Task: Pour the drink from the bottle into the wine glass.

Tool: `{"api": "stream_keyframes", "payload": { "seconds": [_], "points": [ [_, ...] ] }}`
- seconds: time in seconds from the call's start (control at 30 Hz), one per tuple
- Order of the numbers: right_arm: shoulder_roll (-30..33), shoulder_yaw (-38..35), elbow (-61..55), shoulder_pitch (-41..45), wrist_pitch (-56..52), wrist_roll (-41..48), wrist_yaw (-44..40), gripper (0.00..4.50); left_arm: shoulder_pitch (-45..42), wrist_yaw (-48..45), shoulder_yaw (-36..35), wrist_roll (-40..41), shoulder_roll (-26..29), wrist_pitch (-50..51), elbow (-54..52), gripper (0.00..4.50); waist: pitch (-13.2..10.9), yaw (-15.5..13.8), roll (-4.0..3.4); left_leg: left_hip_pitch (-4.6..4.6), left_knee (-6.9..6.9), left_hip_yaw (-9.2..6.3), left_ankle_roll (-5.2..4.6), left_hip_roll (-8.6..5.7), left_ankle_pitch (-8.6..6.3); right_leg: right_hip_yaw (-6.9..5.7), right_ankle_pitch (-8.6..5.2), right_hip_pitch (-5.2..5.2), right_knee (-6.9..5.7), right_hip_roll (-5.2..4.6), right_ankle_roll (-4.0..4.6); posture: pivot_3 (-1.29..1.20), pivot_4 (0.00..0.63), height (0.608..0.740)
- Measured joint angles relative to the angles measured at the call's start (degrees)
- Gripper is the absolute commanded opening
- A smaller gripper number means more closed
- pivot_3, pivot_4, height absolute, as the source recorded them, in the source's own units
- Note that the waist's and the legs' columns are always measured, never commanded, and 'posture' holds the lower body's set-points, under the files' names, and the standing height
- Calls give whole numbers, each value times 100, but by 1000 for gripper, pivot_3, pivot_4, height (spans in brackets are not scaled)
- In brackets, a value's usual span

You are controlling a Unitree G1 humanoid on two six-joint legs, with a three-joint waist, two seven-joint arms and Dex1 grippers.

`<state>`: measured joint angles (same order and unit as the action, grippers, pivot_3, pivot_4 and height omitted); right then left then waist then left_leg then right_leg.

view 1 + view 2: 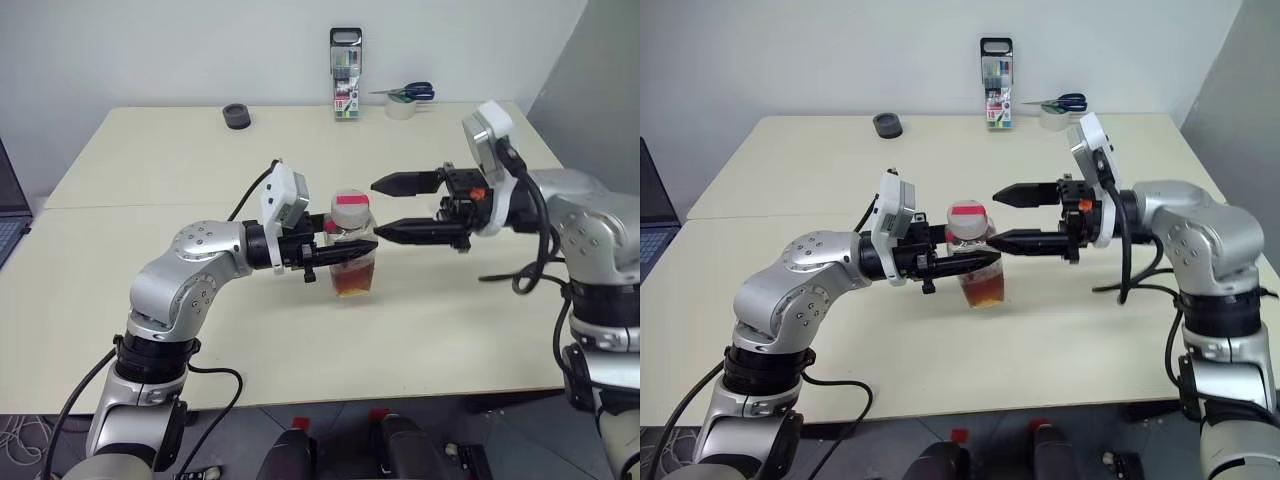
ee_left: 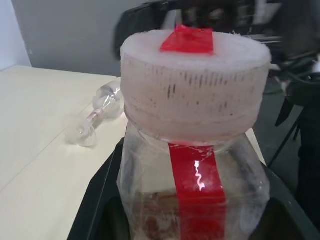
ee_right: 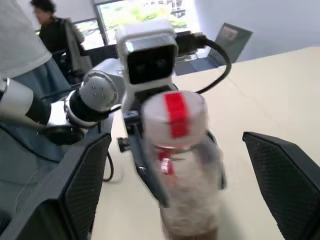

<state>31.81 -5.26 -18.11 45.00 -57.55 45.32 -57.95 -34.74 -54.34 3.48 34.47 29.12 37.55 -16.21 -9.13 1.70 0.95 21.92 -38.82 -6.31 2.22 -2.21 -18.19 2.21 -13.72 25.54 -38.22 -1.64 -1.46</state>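
My left jaws (image 1: 340, 255) are clamped around the bottle (image 1: 352, 245), holding it upright above the middle of the counter (image 1: 150, 170), the drink (image 1: 354, 282) low inside. At the bottle's three o'clock my right jaws (image 1: 390, 207) stand wide apart, just clear of its white cap (image 1: 351, 208). The wine glass (image 2: 97, 116) lies tipped over on the counter.

Clear squarish bottle (image 1: 352, 252) upright near table centre, whitish round cap with a red strip running down its front, reddish-brown drink (image 1: 354, 281) low inside, clear wine glass (image 2: 98, 114) lying on its side on the table
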Motion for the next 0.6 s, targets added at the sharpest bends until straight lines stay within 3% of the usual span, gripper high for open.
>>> {"api": "stream_keyframes", "payload": {
  "seconds": [0.27,0.57,0.6],
  "points": [
    [-1137,173,-1475,-430,-2,-105,2423,4484,-32,-4,36,-70,-20,-135,131,1849,0,-1,0,-17,-14,7,-3,-7,2,-1,0,-1,-44,1,0,0,150,740],
    [-1203,540,-1477,-614,624,-583,2912,4484,-205,-21,85,-88,-30,-175,262,1849,0,10,0,-21,-13,13,-4,-8,2,-5,0,-2,-43,3,0,0,150,740],
    [-1169,558,-1420,-615,690,-594,2885,4316,-206,-22,85,-88,-28,-175,262,1849,0,11,0,-21,-14,14,-4,-8,2,-5,0,-2,-43,3,0,0,150,740]
  ]
}}
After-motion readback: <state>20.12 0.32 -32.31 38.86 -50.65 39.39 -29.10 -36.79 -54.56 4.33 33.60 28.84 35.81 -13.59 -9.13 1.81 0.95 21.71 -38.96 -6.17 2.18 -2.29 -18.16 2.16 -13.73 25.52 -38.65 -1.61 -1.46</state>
